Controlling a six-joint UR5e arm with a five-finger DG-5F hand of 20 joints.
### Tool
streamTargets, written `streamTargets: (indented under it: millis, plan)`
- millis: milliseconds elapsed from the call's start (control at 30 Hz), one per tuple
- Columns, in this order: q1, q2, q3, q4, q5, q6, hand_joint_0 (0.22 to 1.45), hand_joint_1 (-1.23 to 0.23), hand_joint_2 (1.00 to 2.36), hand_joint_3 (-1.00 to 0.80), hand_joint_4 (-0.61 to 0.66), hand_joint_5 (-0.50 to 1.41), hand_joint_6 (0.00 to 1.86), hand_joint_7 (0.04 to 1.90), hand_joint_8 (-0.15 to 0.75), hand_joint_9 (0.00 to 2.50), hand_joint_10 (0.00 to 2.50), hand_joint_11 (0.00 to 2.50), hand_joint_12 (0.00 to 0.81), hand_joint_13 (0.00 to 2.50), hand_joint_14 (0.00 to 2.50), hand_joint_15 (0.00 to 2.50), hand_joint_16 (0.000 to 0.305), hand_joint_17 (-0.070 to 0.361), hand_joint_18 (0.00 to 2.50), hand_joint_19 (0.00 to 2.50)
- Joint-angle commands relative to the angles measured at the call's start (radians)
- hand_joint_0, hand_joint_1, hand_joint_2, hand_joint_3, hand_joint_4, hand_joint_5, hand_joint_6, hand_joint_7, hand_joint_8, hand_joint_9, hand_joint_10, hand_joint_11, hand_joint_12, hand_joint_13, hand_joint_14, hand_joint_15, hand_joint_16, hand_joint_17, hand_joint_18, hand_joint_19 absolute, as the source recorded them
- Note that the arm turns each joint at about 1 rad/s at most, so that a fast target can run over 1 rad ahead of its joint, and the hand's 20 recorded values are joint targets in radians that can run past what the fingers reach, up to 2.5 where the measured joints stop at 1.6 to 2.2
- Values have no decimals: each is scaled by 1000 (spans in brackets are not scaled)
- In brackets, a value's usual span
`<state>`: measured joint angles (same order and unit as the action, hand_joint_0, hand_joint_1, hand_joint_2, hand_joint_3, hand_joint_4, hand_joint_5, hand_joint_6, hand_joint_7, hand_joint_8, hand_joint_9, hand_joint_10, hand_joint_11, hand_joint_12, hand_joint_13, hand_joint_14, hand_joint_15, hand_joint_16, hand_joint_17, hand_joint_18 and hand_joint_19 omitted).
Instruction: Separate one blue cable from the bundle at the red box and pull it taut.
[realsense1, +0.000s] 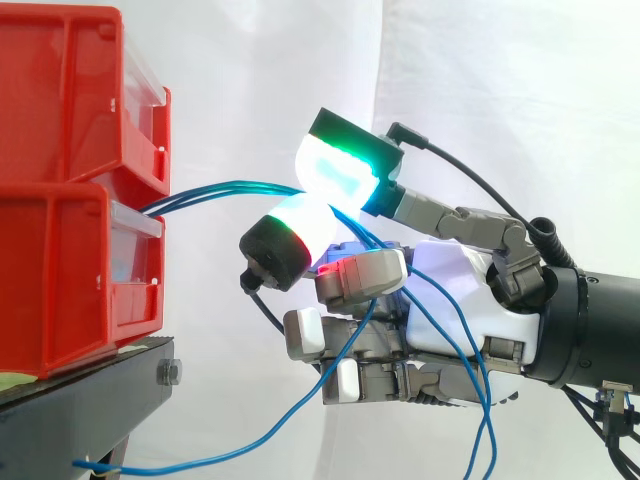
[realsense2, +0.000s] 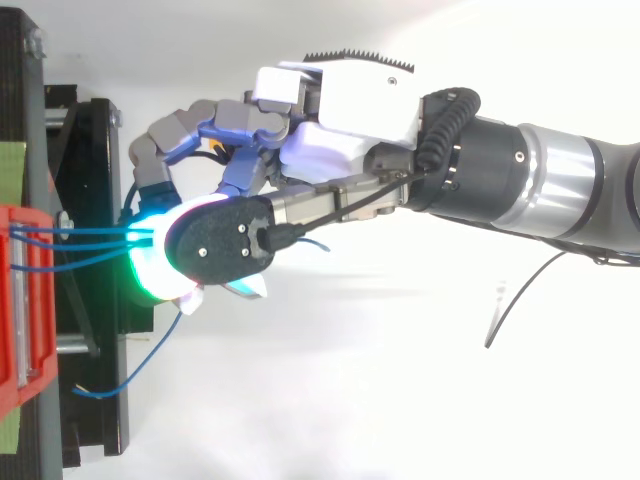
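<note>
Two red bins (realsense1: 65, 190) are stacked at the left on a black stand (realsense1: 90, 395). Thin blue cables (realsense1: 215, 190) come out between the bins and run almost level to my hand (realsense1: 455, 290). Two glowing green-white fingertips (realsense1: 340, 170) are pressed together around the cables, close to the bins. The other fingers are curled against the palm. In the top view the blue cables (realsense2: 85, 237) fan slightly from the red bin (realsense2: 20, 300) into the hand (realsense2: 340, 130). I cannot tell how many strands are pinched.
Behind the pinch, several blue strands hang in loops (realsense1: 470, 400) under the hand. One loose cable end (realsense2: 150, 350) trails back over the black stand (realsense2: 95, 300). A white curtain fills the background.
</note>
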<state>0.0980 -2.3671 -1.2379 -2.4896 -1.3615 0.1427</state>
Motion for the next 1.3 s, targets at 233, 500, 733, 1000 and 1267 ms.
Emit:
streamTargets:
  millis: [233, 500, 733, 1000, 1267]
  plan:
    - [0, 0, 0, 0, -2, -2, 854, -866, 1000, -500, 4, -210, 878, 1248, 290, 1239, 27, 1490, 392, 975, 27, 713, 51, 114, 808, 841]
    - [0, 0, 0, 2, -2, -3, 716, -870, 1000, -500, 47, -178, 889, 1299, 307, 1353, 26, 1590, 395, 1025, 30, 714, 50, 112, 893, 795]
    - [0, -1, 0, 3, -4, -3, 579, -731, 1000, -500, 71, -156, 877, 1274, 313, 1410, 26, 1611, 408, 1060, 28, 734, 51, 115, 925, 828]
    - [0, 0, 0, 5, -4, -5, 493, -650, 1000, -500, 89, -152, 863, 1248, 334, 1431, 25, 1584, 431, 1083, 26, 711, 57, 128, 987, 822]
    - [0, -1, 0, 11, -4, -5, 491, -524, 1000, -500, 90, -154, 842, 1204, 328, 1412, 25, 1558, 439, 1078, 26, 714, 58, 130, 991, 830]
